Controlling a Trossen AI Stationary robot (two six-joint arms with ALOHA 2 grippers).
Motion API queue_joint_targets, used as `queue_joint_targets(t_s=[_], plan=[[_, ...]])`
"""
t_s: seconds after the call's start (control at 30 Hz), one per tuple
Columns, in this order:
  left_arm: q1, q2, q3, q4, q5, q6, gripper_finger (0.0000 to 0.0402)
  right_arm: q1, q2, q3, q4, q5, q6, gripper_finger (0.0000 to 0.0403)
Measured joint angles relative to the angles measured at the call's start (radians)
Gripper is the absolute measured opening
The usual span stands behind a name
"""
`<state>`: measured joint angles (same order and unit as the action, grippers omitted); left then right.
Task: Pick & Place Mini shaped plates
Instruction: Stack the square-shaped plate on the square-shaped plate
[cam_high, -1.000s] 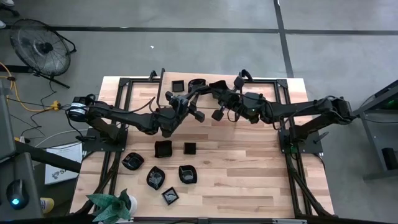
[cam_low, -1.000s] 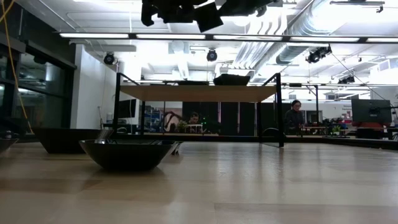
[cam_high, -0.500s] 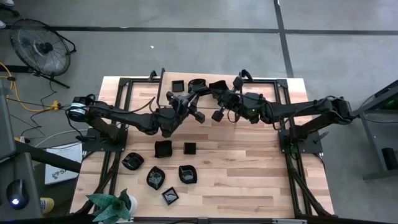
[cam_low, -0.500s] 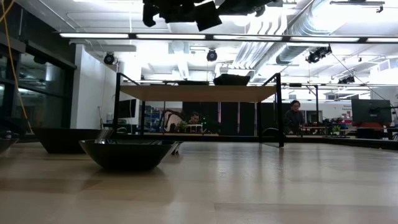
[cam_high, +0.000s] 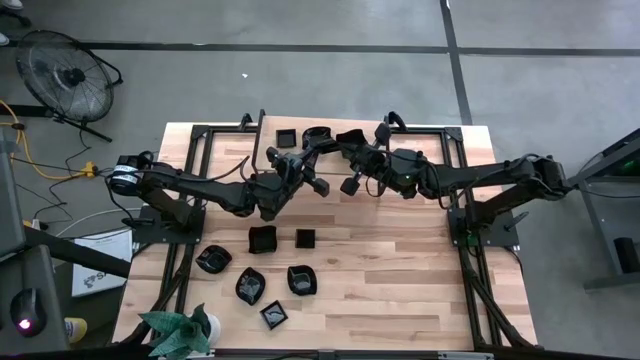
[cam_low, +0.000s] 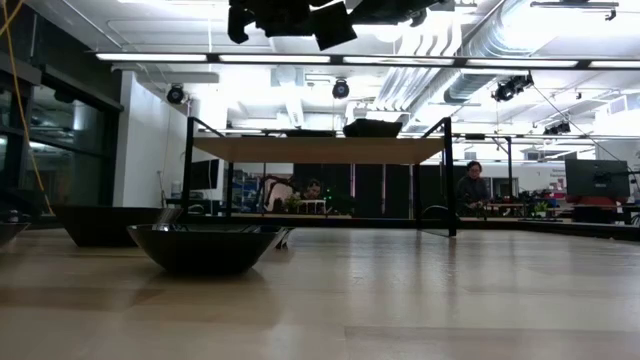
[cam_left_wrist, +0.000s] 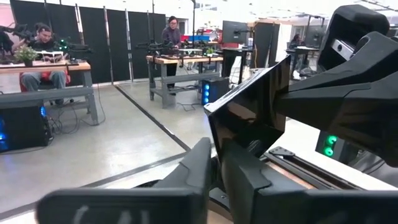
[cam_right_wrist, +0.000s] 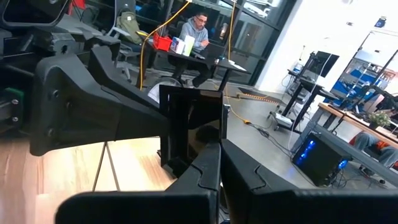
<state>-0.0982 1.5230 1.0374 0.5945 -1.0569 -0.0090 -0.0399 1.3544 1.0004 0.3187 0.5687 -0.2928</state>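
In the high view the left gripper (cam_high: 322, 186) and the right gripper (cam_high: 352, 184) are meeting tip to tip above the table (cam_high: 400, 270), with loose mini shaped plates (cam_high: 262, 238) lying below them on the near side (a few more are sitting beyond them at the far edge). In the low view both are hanging at the top, sharing a square plate (cam_low: 331, 30) between them. In the left wrist view the left fingers (cam_left_wrist: 198, 167) are pinching that plate's lower corner while the right gripper is clamping its opposite edge, and in the right wrist view the right fingers (cam_right_wrist: 208, 168) are squeezing its near edge.
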Motion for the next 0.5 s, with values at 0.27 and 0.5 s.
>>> queue_joint_targets(t_s=[0.27,0.5], plan=[[0.0,0.0,0.0,-0.001,-0.001,-0.008,0.0003,0.0,0.0,0.0,0.0,-0.005,0.0,0.0],[0.0,0.0,0.0,-0.045,-0.02,-0.075,0.0001,0.0,0.001,-0.001,-0.007,-0.027,-0.004,0.0008]])
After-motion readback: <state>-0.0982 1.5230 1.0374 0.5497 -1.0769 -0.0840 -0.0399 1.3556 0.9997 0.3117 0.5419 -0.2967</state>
